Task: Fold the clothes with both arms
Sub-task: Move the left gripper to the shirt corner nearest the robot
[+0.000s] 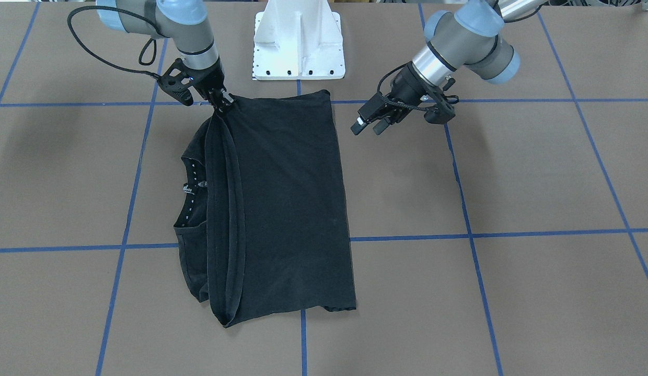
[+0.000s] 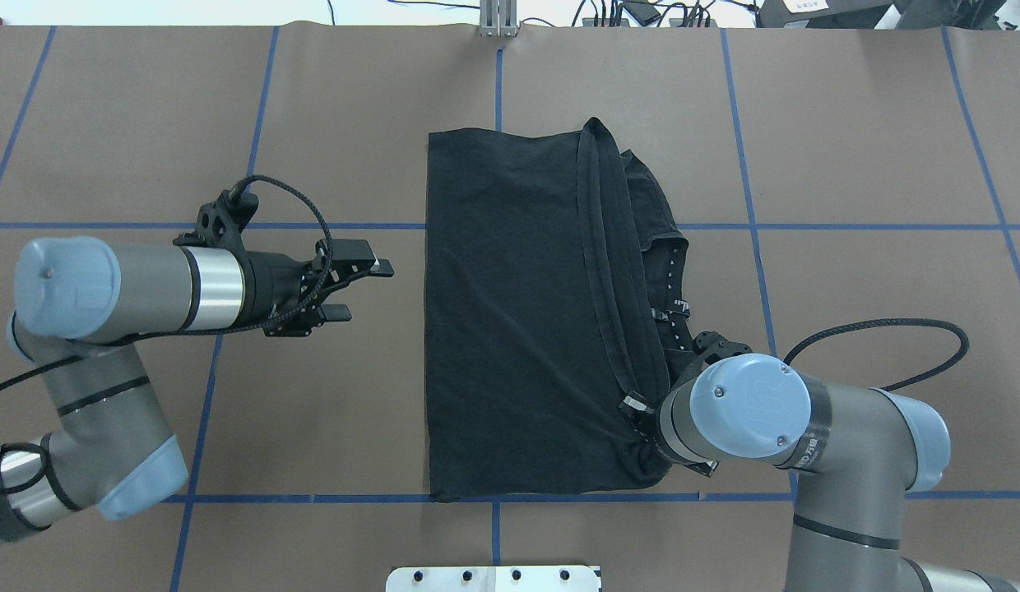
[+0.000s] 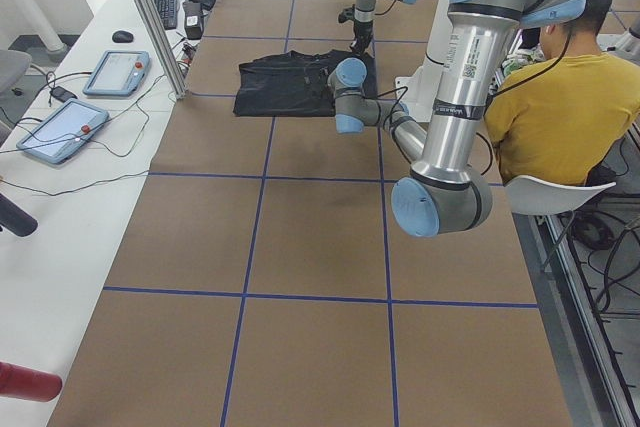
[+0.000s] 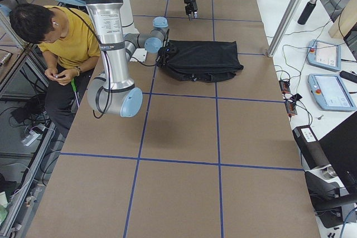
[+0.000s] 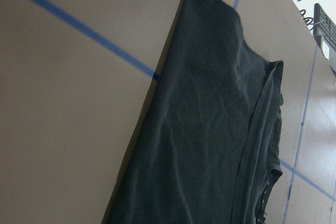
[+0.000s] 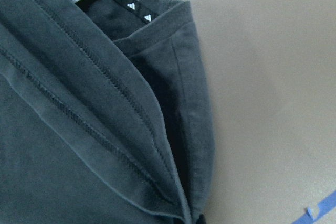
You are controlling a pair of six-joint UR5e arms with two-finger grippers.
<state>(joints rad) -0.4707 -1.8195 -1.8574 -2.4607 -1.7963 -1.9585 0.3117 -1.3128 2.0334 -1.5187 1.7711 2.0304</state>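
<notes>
Close under the right wrist camera lies a black T-shirt [image 6: 105,129]. Its stitched hem is doubled into soft ridges, and beside it runs a collar tape dotted with small white marks. The shirt lies at the middle of the table [image 1: 538,172], folded into a long rectangle of matte, faintly creased knit. The hem band is laid over the collar side, where a small label shows.

The table is covered in brown paper crossed by blue tape lines [image 1: 470,235]. The white pedestal base [image 1: 299,47] stands just beyond the shirt's robot-side edge. In the side views a person in a yellow top [image 4: 61,37] sits beside the robot, and handheld control tablets [image 4: 329,90] lie on a white bench along the table's far side. Nothing lies between the grippers and the shirt.

The right gripper [image 1: 223,100] is closed, pinching the shirt's hem corner nearest the robot. The cloth is drawn up to a small peak there.

The left gripper [image 1: 368,127] has its two black fingers spread apart and holds nothing. It hangs above bare table near the shirt's plain folded edge, not touching the shirt.
</notes>
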